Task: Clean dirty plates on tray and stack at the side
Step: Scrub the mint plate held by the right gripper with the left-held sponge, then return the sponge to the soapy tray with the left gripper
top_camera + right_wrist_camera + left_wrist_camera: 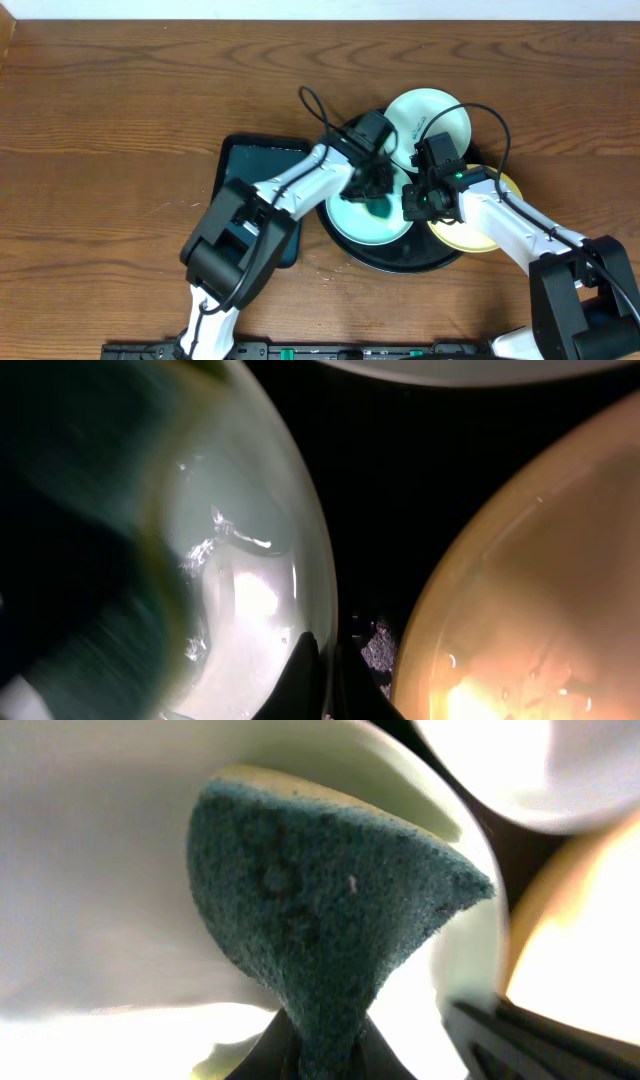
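Observation:
The round black tray point(400, 262) holds three plates. A mint-white plate point(352, 222) lies at its left, a second mint-white plate point(442, 112) at the back, and a pale yellow plate point(478, 238) at the right. My left gripper point(377, 192) is shut on a teal-green sponge point(320, 900) and presses it on the left mint plate point(90, 870). My right gripper point(415, 203) is shut on that plate's right rim point(318, 575). The yellow plate point(530, 580) lies just right of it.
A smaller dark teal rectangular tray point(250, 160) lies left of the round tray, partly under my left arm. Bare wood-grain tabletop point(120, 120) spreads to the left and back. The two arms are close together over the round tray.

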Tool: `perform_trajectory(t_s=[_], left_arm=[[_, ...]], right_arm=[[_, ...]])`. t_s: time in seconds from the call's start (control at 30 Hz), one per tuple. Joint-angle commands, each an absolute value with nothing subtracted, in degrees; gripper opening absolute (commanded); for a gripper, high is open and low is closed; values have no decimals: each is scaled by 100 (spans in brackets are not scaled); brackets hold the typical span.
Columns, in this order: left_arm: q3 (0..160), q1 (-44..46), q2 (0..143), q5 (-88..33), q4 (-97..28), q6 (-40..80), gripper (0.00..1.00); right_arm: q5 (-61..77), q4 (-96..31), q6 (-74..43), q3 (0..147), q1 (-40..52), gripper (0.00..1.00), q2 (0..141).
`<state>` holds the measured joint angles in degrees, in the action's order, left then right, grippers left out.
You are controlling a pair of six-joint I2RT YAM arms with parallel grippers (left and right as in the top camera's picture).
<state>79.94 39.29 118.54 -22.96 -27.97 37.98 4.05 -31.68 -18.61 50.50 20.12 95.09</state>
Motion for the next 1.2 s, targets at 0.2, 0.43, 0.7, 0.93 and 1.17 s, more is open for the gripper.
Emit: perform_trajectory(t_s=[0.2, 0.43, 0.7, 0.93, 1.17], left_arm=[[7802, 4121, 12175, -2357, -3057, 4038, 15], [7804, 3942, 12171, 220, -4528, 3710, 7], [8178, 3929, 11959, 2244, -5568, 3712, 8], [8471, 3791, 10890, 2213, -5885, 3828, 13], [8455, 2856, 9494, 1260, -6123, 3673, 22]], right_arm=[[200, -3260, -1579, 5002, 2036, 1, 9515], [200, -3260, -1581, 5002, 2036, 1, 9515], [202, -3245, -1844, 5004, 2036, 1, 9515], [200, -3282, -1841, 5004, 2034, 1, 9513], [196, -3310, -1741, 5006, 2036, 1, 9367]])
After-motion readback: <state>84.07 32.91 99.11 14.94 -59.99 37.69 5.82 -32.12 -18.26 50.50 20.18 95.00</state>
